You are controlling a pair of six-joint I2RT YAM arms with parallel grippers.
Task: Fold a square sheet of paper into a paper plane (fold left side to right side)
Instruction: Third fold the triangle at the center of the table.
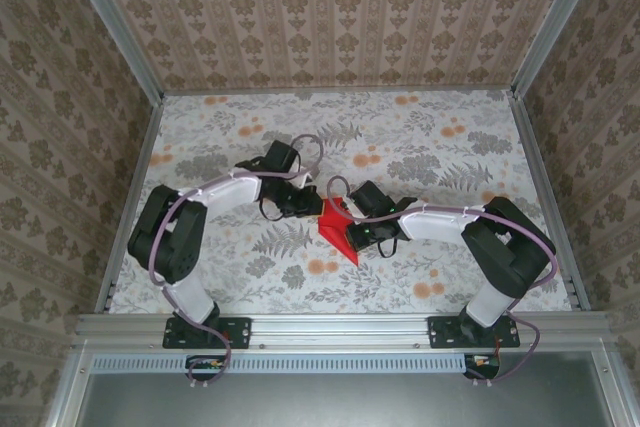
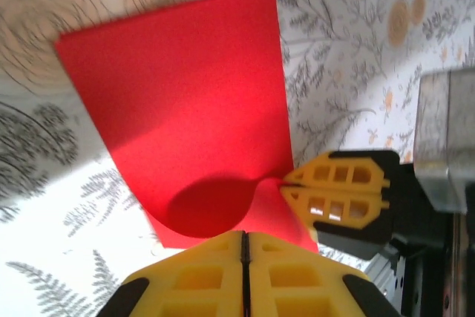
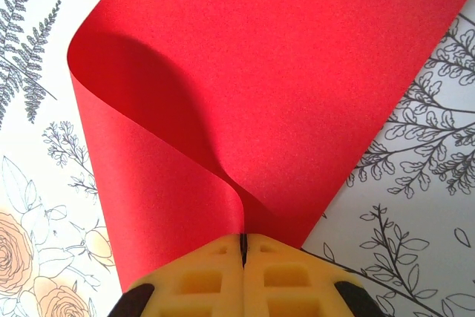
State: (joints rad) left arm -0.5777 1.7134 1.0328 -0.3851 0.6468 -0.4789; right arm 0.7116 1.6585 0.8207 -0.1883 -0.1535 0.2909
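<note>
now, from the top external camera: two robot arms reach inward over a pale floral tablecloth (image 1: 450,147) and meet at mid-table. a bright red square sheet of thin paper (image 1: 338,232) sits between them, bent up into a pointed shape rather than lying flat. the left gripper (image 1: 312,209) is at its upper left side and the right gripper (image 1: 352,234) at its right side. their jaws are too small to read here.

next, the left wrist camera: the left gripper (image 2: 243,239) has its yellow fingers pressed together at the bottom of the view, and they are empty, above the sheet. the sheet (image 2: 185,94) curls up and away in a soft roll, uncreased. to the right, the right gripper (image 2: 286,185) is clamped on an edge of the same sheet.

last, the right wrist camera: the right gripper (image 3: 243,241) is closed tight on the sheet (image 3: 297,72), which rolls over from the left in a rounded loop.

judging from this, the first fold, left side over to right side, is under way, with no crease pressed yet. the next move likely calls for lining up the edges, lowering the loop to the cloth and flattening it without the pinched side slipping.
</note>
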